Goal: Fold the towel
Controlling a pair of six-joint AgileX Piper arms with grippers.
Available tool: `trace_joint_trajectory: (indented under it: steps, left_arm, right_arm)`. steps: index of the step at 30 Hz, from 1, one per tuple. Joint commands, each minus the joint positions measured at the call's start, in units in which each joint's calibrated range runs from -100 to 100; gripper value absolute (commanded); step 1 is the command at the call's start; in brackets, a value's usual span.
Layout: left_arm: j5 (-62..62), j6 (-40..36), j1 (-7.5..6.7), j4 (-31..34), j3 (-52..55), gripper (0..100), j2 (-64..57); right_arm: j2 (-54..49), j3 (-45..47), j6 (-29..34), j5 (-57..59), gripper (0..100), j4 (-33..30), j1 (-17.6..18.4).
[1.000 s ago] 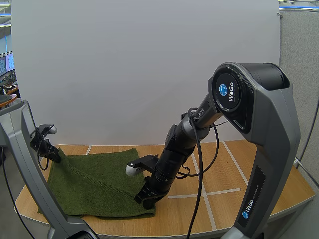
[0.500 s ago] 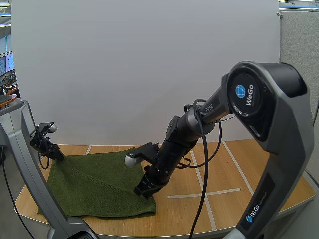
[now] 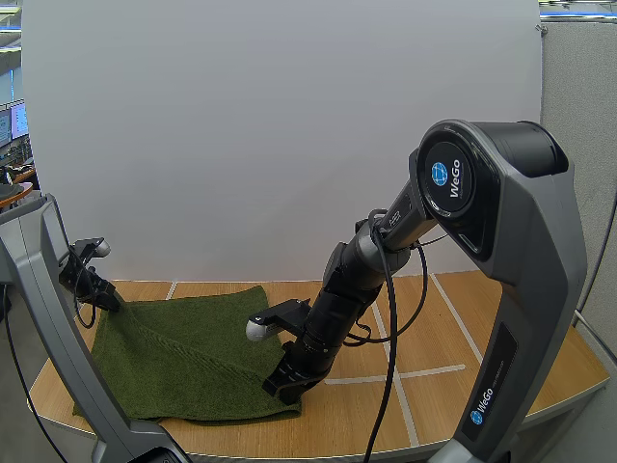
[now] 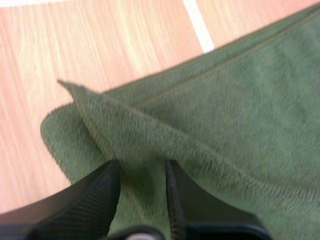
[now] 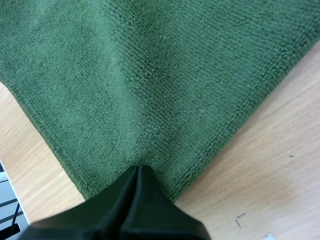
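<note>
Right wrist view: fuzzy green towel

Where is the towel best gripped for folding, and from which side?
Probably a corner, approached from outside the edge, low over the table: the towel lies flat and thin, so only its hem offers a lip to pinch. The right gripper pinches the near right corner this way.

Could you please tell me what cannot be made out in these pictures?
High view: the near-left corner of the towel, hidden behind the left arm.
High view: the left gripper, too small to read its grip.
Right wrist view: the towel edge under the right gripper, covered by its fingers.
</note>
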Motion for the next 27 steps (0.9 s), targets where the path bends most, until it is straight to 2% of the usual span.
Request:
trace_joint_trajectory:
  steps: [1,6,10,12,14,18,20,21,25,27]
  left_arm:
    - [0.10,-2.37,0.04,4.73,-0.04,49,-0.58]
    - [0.10,-2.99,0.04,4.75,-0.04,49,-0.58]
    - [0.10,-2.99,0.04,2.30,-0.04,49,-0.58]
    - [0.10,-2.99,-0.12,1.91,-0.04,47,-0.58]
    - [0.10,-2.99,-0.11,1.80,-0.04,39,-0.58]
    - [0.10,-1.91,-0.11,1.78,-0.04,11,-0.54]
    - [0.10,-1.72,-0.11,1.78,-0.04,9,-0.54]
    - [0.10,-1.72,-0.11,1.78,-0.04,11,-0.54]
    - [0.10,-1.86,-0.11,2.04,-0.04,42,-0.54]
    - [0.10,-2.75,-0.11,3.53,-0.04,69,-0.54]
  right_arm:
    - [1.08,0.61,-2.46,-1.03,0,0.89,0.06]
    - [1.08,0.61,-3.24,-1.54,0,1.63,0.06]
    - [1.08,0.61,-3.45,-1.74,0,1.90,0.06]
    - [1.08,0.61,-3.45,-1.74,0,1.90,0.06]
    - [1.08,0.61,-3.45,-1.74,0,1.90,0.06]
    - [1.08,0.61,-3.44,-1.58,0,1.90,0.06]
    - [1.08,0.61,-3.44,-1.58,0,1.90,0.06]
    - [1.08,0.61,-3.44,-1.41,0,1.90,0.06]
    - [1.08,0.61,-3.44,-1.41,0,1.90,0.06]
    - [1.08,0.61,-3.44,-1.41,0,1.90,0.06]
